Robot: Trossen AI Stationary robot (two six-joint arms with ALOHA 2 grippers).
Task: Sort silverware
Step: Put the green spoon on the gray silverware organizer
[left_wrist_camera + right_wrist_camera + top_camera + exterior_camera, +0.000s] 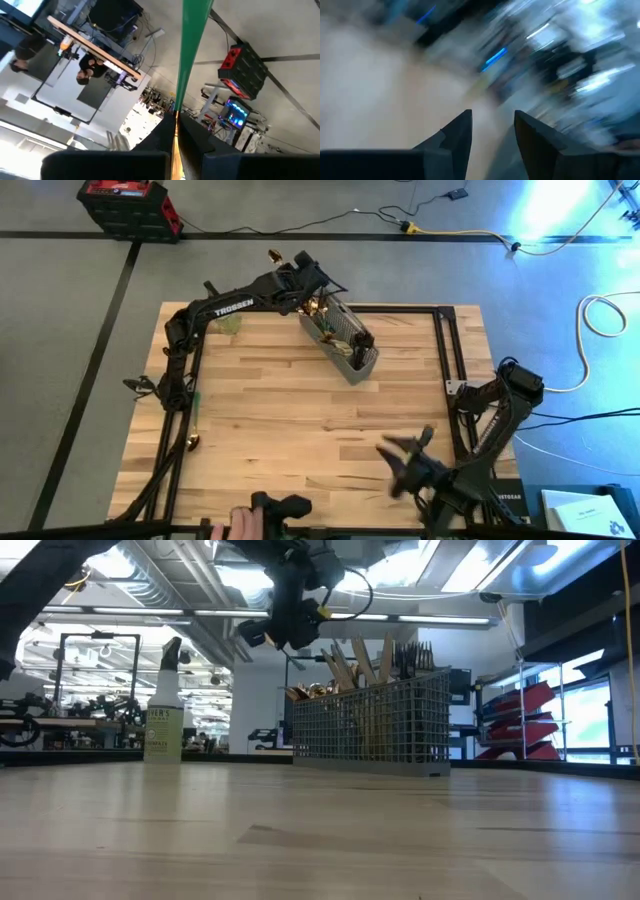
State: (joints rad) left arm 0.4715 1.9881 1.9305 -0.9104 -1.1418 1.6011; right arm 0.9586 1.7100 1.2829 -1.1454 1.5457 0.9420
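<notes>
A grey wire-mesh caddy (342, 340) stands at the table's far middle, with gold and dark silverware (375, 665) upright in it. My left gripper (303, 283) hovers by the caddy's far left end, shut on a green-handled piece (192, 45). Another green-handled piece (195, 415) lies flat near the left edge. My right gripper (402, 455) hangs open over the near right part of the table, its fingers (455, 135) apart with nothing between them. My left gripper pinches the green-handled piece at its gold neck (176, 131), just where the green handle begins, between its two fingers. The handle runs on past the fingertips, along the fingers. The piece is lifted clear of the table and the caddy.
A spray bottle (163, 710) with green liquid stands at the far left, beside the left arm. Black frame rails (448, 350) run along the table's left and right sides. Open wooden tabletop (300, 410) lies between the caddy and the near edge.
</notes>
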